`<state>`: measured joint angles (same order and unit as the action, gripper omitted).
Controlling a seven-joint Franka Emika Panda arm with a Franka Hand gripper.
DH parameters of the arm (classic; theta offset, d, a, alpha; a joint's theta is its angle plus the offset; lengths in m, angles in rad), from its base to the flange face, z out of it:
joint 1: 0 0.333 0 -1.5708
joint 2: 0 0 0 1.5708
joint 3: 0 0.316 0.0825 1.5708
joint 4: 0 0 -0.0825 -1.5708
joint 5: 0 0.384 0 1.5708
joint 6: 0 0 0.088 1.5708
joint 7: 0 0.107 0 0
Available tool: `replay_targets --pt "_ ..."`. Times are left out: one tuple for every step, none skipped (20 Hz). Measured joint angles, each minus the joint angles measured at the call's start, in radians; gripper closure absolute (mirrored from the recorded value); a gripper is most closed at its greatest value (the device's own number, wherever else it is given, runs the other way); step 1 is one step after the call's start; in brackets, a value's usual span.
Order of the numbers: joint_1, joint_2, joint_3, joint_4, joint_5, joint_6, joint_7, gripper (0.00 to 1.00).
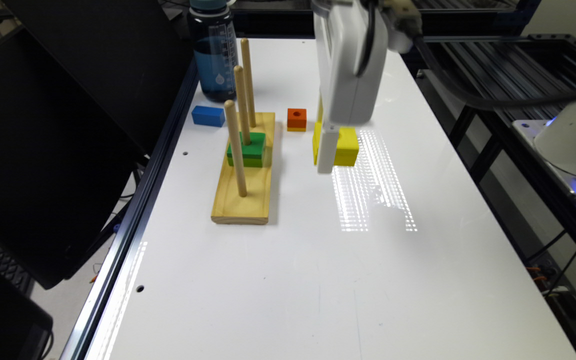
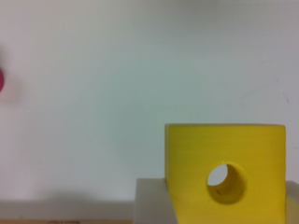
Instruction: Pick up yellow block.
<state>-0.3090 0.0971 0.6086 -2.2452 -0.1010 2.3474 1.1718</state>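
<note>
white table point(image 1: 278, 280) carries peg base point(image 1: 243, 200), blue block point(image 1: 208, 115), orange block point(image 1: 296, 119), bottle point(image 1: 214, 55).

The pincer point(image 1: 329, 150) hides part of the yellow block point(image 1: 347, 146); its grip perhaps closed, unclear.

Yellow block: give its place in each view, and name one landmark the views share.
Exterior view: the yellow block is raised above the white table, at the hand, to the exterior view's right of the orange block.
Wrist view: the yellow block shows close up, with its round hole.
Shared landmark: the white table.

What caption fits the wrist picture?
Gripper fingers on either side of the yellow block, round hole facing the camera.
</note>
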Motion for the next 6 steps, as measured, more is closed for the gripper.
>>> replay_targets --pt "-0.004 -0.017 0.005 0.003 0.0114 -0.018 -0.012 1.00" --pt "-0.008 -0.037 0.012 0.003 0.0274 -0.035 -0.020 1.00" --pt "-0.012 -0.048 0.017 0.001 0.0366 -0.043 -0.028 1.00" --pt "-0.016 -0.054 0.020 0.000 0.0418 -0.046 -0.033 1.00" --pt "-0.020 -0.055 0.023 -0.002 0.0439 -0.046 -0.037 1.00" --pt "-0.024 -0.053 0.025 -0.002 0.0470 -0.046 -0.037 1.00"
